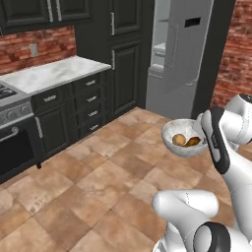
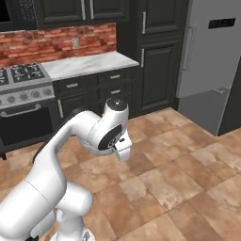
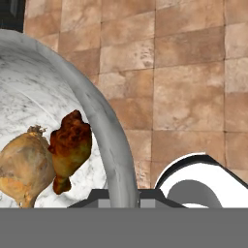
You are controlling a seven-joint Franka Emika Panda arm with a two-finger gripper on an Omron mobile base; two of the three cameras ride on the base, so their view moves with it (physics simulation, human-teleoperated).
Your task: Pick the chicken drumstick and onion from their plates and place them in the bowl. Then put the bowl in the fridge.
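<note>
Bowl carried above the tiled floor, pinched by its rim in the gripper, jaws clamped tight on the wall. Onion and chicken drumstick lying inside, touching each other, close to the held side. Fridge ahead with one door swung open, pale interior showing, well apart from the bowl. Best kept level and unhurried during the approach, so nothing rolls out; worth aiming for a flat shelf and clearing the door edge.
</note>
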